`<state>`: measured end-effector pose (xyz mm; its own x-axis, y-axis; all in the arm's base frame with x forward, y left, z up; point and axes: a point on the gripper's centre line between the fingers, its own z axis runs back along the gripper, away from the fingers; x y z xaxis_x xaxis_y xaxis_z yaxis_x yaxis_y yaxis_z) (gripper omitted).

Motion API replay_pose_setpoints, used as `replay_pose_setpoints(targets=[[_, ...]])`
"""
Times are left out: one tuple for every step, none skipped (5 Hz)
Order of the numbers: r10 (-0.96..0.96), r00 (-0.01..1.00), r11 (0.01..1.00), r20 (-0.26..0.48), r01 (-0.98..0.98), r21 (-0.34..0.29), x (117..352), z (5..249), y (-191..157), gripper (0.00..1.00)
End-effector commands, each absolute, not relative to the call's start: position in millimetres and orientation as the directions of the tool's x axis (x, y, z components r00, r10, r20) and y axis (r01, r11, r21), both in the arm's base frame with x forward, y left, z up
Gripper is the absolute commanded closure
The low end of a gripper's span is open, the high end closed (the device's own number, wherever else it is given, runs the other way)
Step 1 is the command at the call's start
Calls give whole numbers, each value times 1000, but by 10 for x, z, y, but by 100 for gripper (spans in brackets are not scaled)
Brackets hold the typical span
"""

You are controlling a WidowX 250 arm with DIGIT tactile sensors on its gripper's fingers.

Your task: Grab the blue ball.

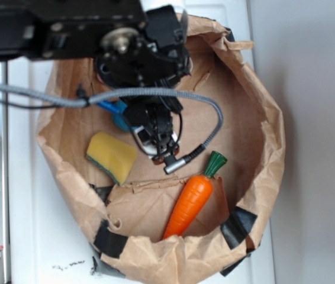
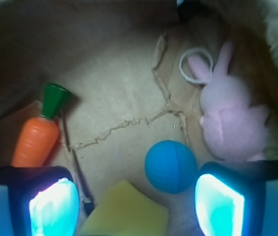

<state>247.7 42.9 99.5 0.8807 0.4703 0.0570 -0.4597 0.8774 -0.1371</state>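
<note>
The blue ball (image 2: 171,166) lies on the brown paper floor just inside my right finger (image 2: 220,204), a little ahead of the pads. In the exterior view only a teal sliver of the ball (image 1: 119,122) shows past the arm. My gripper (image 2: 136,206) is open, with the pads wide apart and holding nothing. The corner of the yellow sponge (image 2: 124,214) lies between the fingers. From outside, the gripper (image 1: 155,141) hangs low inside the paper bag (image 1: 262,118), right of the sponge (image 1: 112,156).
A toy carrot (image 2: 37,140) lies ahead of the left finger, near the bag's front wall (image 1: 190,204). A pink plush bunny (image 2: 230,113) sits just beyond the ball, with a white ring (image 2: 196,65) by its ear. Crumpled bag walls surround everything.
</note>
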Motion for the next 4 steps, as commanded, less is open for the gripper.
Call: replay_pose_setpoints(targets=[[542, 835, 838, 91, -530, -131, 2613, 852, 507, 0], [539, 837, 841, 92, -528, -118, 2578, 812, 522, 0], [524, 846, 851, 103, -514, -104, 2529, 777, 537, 0], [505, 857, 863, 100, -500, -70, 2474, 741, 595, 0]])
